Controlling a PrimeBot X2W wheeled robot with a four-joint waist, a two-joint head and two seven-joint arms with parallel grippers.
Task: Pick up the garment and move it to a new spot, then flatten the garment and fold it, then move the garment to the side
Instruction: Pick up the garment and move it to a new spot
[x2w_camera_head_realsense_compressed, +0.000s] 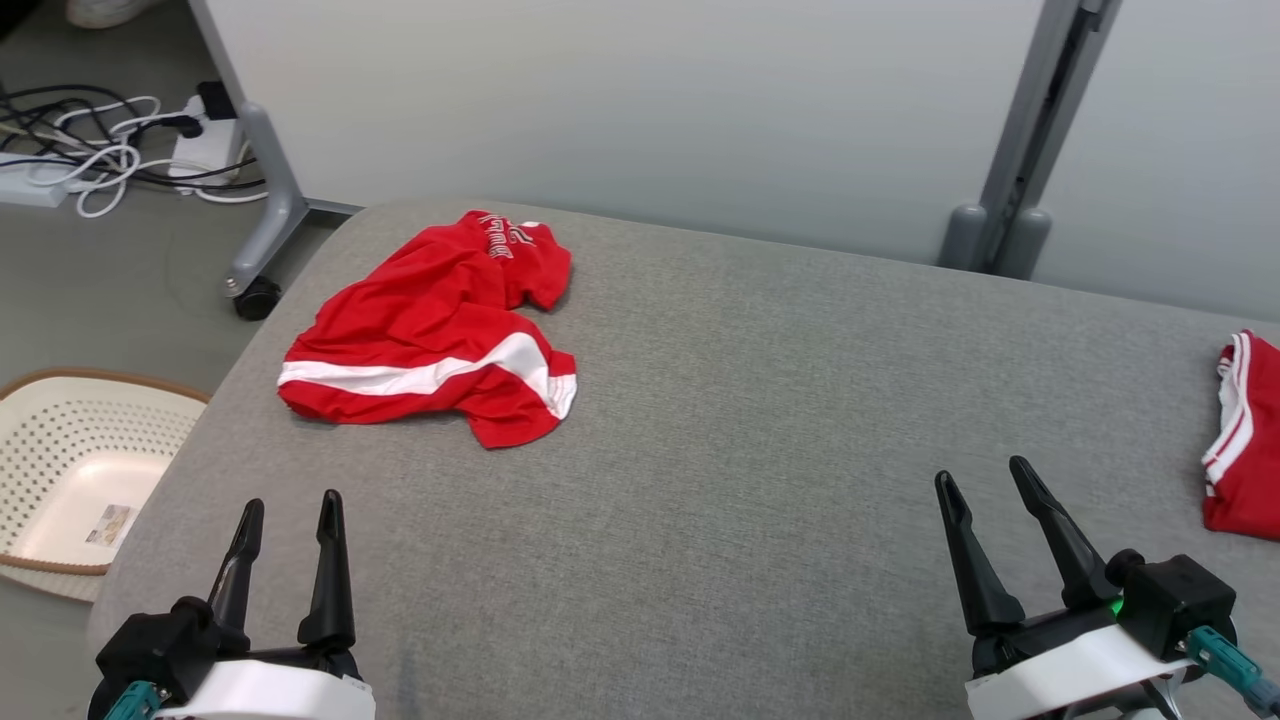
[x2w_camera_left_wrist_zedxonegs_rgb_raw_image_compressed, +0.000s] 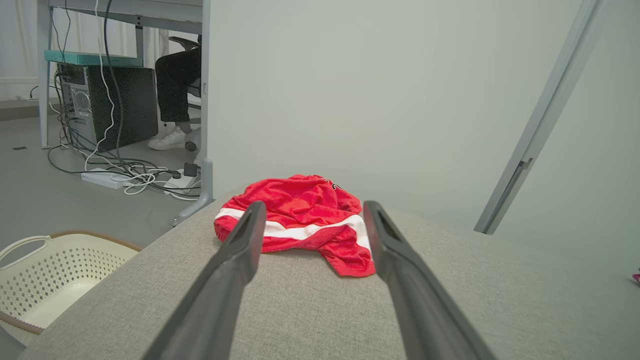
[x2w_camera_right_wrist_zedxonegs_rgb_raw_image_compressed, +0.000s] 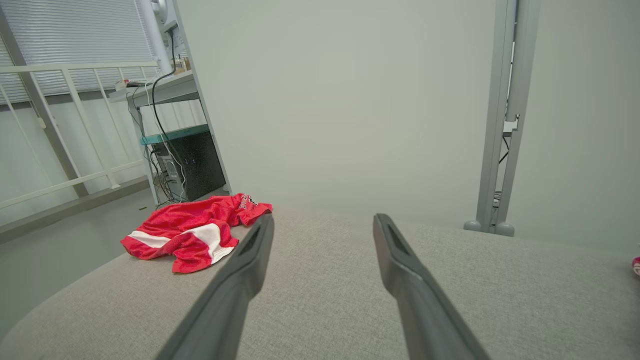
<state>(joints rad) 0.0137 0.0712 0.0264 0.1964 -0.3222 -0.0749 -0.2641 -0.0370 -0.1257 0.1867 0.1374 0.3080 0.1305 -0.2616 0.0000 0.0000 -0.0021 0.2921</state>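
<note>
A crumpled red garment (x2w_camera_head_realsense_compressed: 435, 330) with a white stripe lies on the far left part of the grey padded table (x2w_camera_head_realsense_compressed: 760, 420). From the left wrist it appears straight ahead (x2w_camera_left_wrist_zedxonegs_rgb_raw_image_compressed: 300, 220), and from the right wrist it lies off to the left (x2w_camera_right_wrist_zedxonegs_rgb_raw_image_compressed: 192, 230). My left gripper (x2w_camera_head_realsense_compressed: 290, 505) hovers open near the table's front left corner, well short of the garment, with nothing between its fingers. My right gripper (x2w_camera_head_realsense_compressed: 985, 475) stands open near the front right, also empty.
A second red and white garment (x2w_camera_head_realsense_compressed: 1245, 440) lies at the table's right edge. A cream perforated basket (x2w_camera_head_realsense_compressed: 75, 480) sits on the floor left of the table. Cables and power strips (x2w_camera_head_realsense_compressed: 110, 150) lie on the floor beyond. A seated person's legs (x2w_camera_left_wrist_zedxonegs_rgb_raw_image_compressed: 177, 95) show under a desk.
</note>
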